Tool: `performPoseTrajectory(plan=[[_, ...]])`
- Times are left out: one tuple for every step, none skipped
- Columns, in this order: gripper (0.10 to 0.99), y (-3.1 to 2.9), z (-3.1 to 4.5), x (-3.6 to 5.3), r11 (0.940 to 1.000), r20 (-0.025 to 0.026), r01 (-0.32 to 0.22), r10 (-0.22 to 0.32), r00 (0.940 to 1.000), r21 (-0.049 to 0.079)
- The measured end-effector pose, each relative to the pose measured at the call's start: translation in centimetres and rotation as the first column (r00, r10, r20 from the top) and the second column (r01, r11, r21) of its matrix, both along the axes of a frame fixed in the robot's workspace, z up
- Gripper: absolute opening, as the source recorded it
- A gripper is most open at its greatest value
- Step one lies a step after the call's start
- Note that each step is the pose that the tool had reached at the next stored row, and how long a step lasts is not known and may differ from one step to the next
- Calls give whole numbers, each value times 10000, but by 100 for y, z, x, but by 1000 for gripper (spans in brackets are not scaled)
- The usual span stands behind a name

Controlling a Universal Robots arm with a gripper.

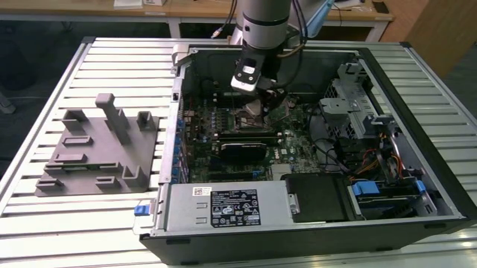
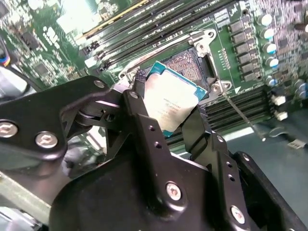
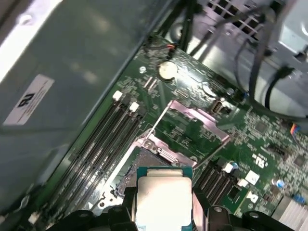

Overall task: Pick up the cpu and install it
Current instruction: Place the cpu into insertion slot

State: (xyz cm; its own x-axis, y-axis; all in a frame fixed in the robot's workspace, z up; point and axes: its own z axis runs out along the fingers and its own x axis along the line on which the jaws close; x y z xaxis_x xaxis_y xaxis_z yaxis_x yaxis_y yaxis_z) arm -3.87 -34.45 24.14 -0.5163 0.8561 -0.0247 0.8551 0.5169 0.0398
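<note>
Pickup done: claw (image 2: 166, 111) clamped on cpu (image 2: 174, 94) at frame centre, hovering over the open socket (image 2: 191, 61); seating not yet done.

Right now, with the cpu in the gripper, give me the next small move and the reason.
Probably nudge the cpu squarely over the open socket before lowering: the gripper grips it by two edges, and in the second wrist view it overlaps just part of the socket.
</note>
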Motion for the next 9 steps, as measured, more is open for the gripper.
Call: performPoseTrajectory(plan=[[541,0,-1,0,9999,0,173,-173,9999,-1],[541,0,-3,0,9994,0,360,-360,9994,-1],[541,0,-4,0,9986,0,538,-538,9986,0],[541,0,-6,0,9974,0,718,-718,9974,0],[541,0,-7,0,9960,0,897,-897,9960,0],[541,0,-9,0,9941,0,1087,-1087,9941,0],[541,0,-10,0,9920,0,1266,-1266,9920,0],[541,0,-12,0,9895,0,1443,-1443,9895,0],[541,0,-13,0,9868,0,1622,-1622,9868,0]])
